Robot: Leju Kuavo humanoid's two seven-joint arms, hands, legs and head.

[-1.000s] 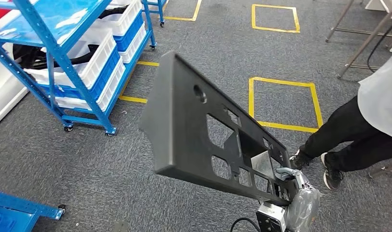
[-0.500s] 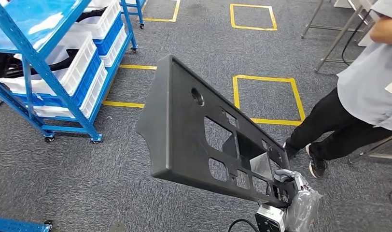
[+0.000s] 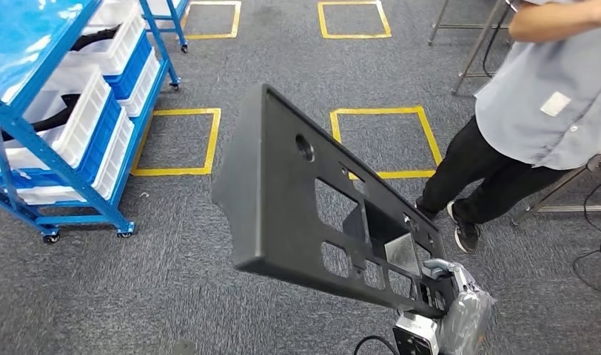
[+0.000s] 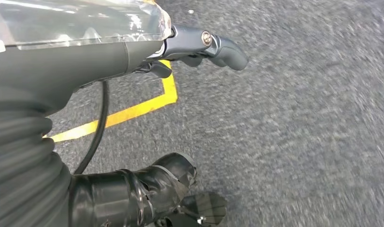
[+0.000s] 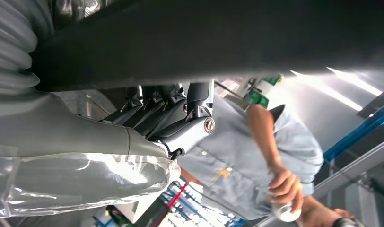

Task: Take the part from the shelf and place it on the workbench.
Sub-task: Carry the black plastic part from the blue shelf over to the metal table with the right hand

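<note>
In the head view the part [image 3: 305, 200], a long black panel with cut-outs, is already off the blue shelf [image 3: 61, 118] and carried tilted above the carpet, the right hand [image 3: 449, 277] clamped on its near end; a person [image 3: 534, 118] stands just beside; no workbench is in sight, so placing is left. In the left wrist view the left hand [image 4: 180, 52] hangs over the carpet, holding nothing, fingers curled in; in the right wrist view the right hand's fingers [image 5: 157, 116] press against the part's dark underside
</note>
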